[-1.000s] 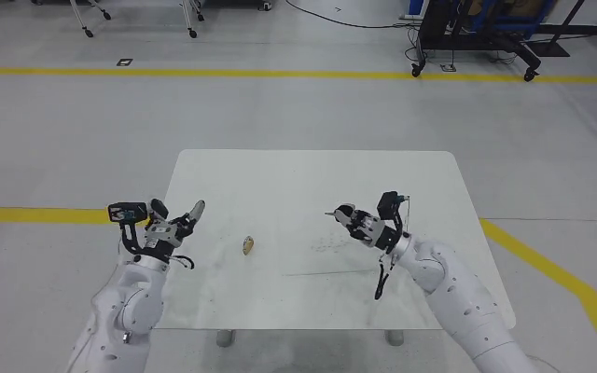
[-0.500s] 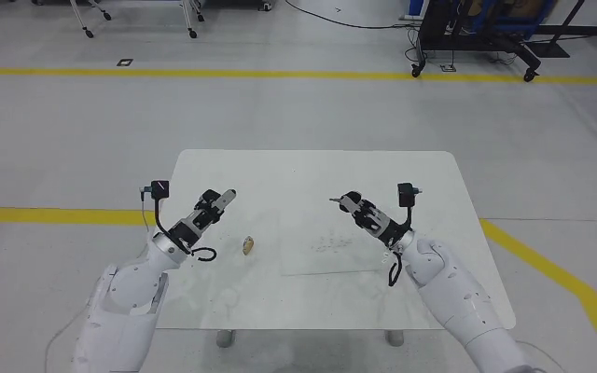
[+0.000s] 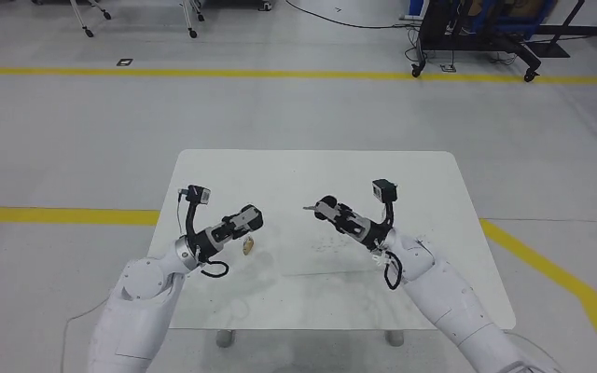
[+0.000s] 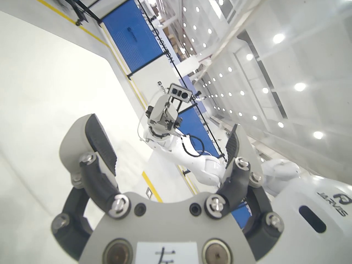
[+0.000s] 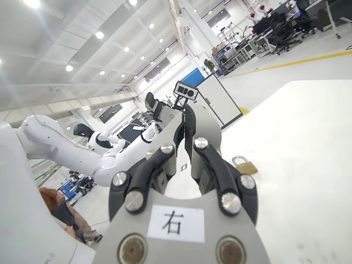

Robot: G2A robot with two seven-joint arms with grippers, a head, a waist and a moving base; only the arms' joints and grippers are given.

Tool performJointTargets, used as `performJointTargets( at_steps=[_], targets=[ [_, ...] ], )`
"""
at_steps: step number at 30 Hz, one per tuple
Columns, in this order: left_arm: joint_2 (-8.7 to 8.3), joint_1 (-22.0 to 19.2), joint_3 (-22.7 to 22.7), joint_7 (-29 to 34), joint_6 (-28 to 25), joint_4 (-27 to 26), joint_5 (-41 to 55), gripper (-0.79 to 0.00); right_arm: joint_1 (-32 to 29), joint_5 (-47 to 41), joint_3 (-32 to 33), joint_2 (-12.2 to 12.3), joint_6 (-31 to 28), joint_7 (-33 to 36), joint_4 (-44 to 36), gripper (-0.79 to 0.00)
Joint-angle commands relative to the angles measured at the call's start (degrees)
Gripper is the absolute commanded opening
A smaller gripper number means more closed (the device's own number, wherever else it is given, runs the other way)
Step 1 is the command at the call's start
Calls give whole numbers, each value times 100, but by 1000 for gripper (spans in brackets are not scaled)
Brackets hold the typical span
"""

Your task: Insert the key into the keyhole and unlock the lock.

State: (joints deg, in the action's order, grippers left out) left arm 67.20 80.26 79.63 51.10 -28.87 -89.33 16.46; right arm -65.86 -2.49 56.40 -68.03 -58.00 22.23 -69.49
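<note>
Seen from above, a padlock lies on the white table, just beside the left gripper. The right gripper, nearby, is clenched on a thin key. At the left wrist, the fingers are held spread, with nothing between them. At the right wrist, the pads are pressed together, and the padlock is seen close beyond.

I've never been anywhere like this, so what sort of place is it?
Probably a robotics lab in a large industrial hall: yellow lines are marked on the floor, rows of ceiling lights shine high overhead, and office chairs stand at desks beyond the white table.
</note>
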Motion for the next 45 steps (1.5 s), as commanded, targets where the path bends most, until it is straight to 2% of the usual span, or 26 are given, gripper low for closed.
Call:
performJointTargets(
  at_steps=[1,2,3,4,5,14,19,32,35,37,39,45],
  targets=[
    [-1,0,-50,36,-30,20,4,-299,76,-156,-55,26,1,467,16,-785],
    [0,-7,-90,58,-31,23,24,-305,116,-239,-104,33,18,654,18,-785],
    [0,-21,-131,97,-34,21,29,-409,151,-332,-162,35,61,820,24,-785],
    [-1,-34,-163,117,-38,34,19,-459,181,-465,-230,32,88,961,14,-785],
    [-1,-45,-189,104,-47,50,-4,-471,205,-648,-315,24,101,1105,2,-785],
    [-7,-98,-405,85,-143,60,-147,-453,592,-1952,-899,-74,261,2217,285,-785],
    [-23,-105,-442,147,-210,62,-71,-526,791,-2262,-1052,-157,322,2357,630,-785],
    [-73,-119,-520,264,-269,42,-70,-563,977,-2867,-1170,-298,344,2582,1040,-785],
    [-82,-115,-543,252,-287,42,-97,-619,1005,-2885,-1209,-327,372,2662,1084,-785],
    [-90,-116,-551,237,-259,39,-119,-733,1020,-2886,-1230,-346,376,2699,1114,-785],
    [-97,-111,-558,223,-239,30,-138,-785,1028,-2883,-1253,-363,380,2743,1117,-785],
    [-118,-90,-596,188,-211,-9,-257,-785,1022,-2865,-1230,-383,362,2767,1108,-785]
  ],
)
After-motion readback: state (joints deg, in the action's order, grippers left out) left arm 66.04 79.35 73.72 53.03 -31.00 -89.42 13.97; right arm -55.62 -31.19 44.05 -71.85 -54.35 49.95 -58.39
